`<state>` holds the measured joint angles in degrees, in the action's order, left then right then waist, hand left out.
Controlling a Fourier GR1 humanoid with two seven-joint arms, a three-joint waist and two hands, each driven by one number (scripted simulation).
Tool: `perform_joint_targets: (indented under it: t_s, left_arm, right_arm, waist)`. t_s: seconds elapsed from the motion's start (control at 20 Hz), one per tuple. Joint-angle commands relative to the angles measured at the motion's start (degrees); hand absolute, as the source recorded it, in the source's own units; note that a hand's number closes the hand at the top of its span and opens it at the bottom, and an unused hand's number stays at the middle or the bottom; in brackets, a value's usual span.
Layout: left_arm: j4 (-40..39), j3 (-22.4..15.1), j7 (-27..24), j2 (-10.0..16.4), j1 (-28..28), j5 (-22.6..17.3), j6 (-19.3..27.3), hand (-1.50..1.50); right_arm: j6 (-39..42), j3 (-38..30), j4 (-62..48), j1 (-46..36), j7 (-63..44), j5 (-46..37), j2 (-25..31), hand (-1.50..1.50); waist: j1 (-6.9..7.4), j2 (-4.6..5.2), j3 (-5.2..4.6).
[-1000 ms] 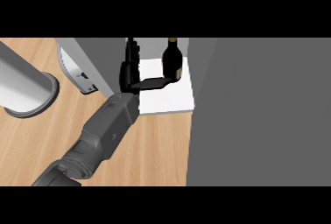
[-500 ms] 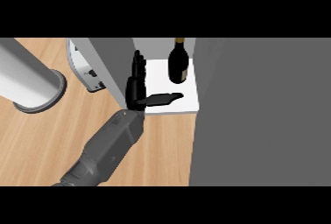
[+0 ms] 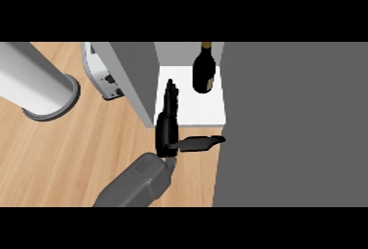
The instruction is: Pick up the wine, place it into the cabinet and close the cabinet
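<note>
While the wine stands on the cabinet shelf, the left hand is held open, empty, beside the door.

no legible txt, nos. or signs anywhere, incl. on the wine.

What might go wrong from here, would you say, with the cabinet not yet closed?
1. The left hand lies with straight fingers on the inner side of the open door. To push the door shut it must get round it, and it could catch the door's edge.
2. The wine stands upright on the shelf. A hard slam might tip it.
</note>
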<state>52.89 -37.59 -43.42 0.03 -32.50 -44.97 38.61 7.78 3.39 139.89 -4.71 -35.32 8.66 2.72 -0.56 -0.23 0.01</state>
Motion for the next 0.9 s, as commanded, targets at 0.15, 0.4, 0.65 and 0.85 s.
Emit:
perform_joint_targets:
  t_s: [0.15, 0.4, 0.65, 0.85]
  left_arm:
    - [16.5, -7.5, -0.1, 0.0, 13.2, 5.1, 6.1, -1.50]
    - [31.5, -9.9, 6.0, 4.1, 19.0, 9.4, 12.0, -1.50]
    - [32.7, -8.5, 7.0, 5.1, 22.3, 13.9, 12.3, -1.50]
    - [46.8, -13.1, 10.3, 8.4, 28.0, 16.6, 17.2, -1.50]
  right_arm:
    - [0.0, -1.3, 6.2, 3.8, -0.5, 1.6, 0.6, -1.50]
    - [-1.2, -1.6, 7.2, 1.8, -3.2, 2.5, 0.9, -1.50]
    - [-1.7, 0.5, 4.3, -1.4, -3.1, 0.4, 0.6, -1.50]
    - [2.3, -5.1, 5.2, 4.6, 0.0, 7.3, 2.4, -1.50]
  waist:
    - [0.56, -0.05, 0.01]
    - [0.94, -0.19, 0.02]
    - [0.69, 0.13, -0.02]
    - [0.67, 0.00, 0.05]
